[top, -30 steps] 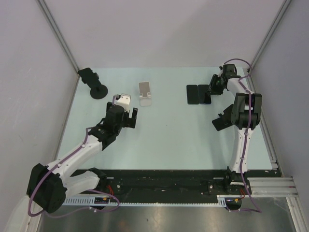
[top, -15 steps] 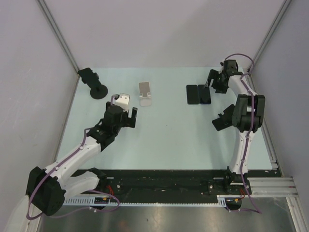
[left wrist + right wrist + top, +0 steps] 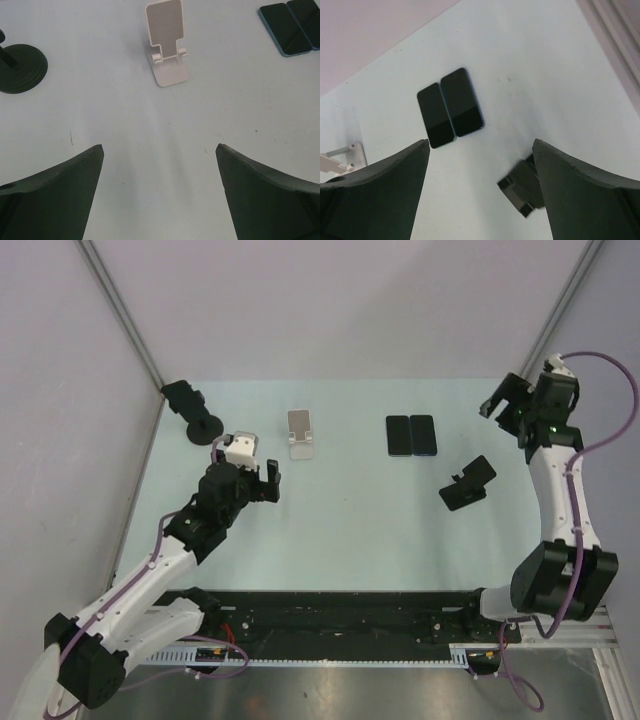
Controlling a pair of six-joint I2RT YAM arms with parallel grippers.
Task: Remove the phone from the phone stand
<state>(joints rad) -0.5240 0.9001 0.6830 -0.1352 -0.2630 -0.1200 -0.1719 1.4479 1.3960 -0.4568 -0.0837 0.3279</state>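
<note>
Two dark phones lie flat side by side on the table, also in the right wrist view and at the left wrist view's top right. A white phone stand stands empty at the back middle, also in the left wrist view. A black stand lies right of centre, also in the right wrist view. My left gripper is open and empty, short of the white stand. My right gripper is open and empty, raised right of the phones.
A black round-based stand sits at the back left, its base in the left wrist view. Grey walls close in the table on three sides. A metal rail runs along the right edge.
My right arm has lifted and swung back to the right, away from the phones, uncovering the black stand. My left arm has risen slightly.
</note>
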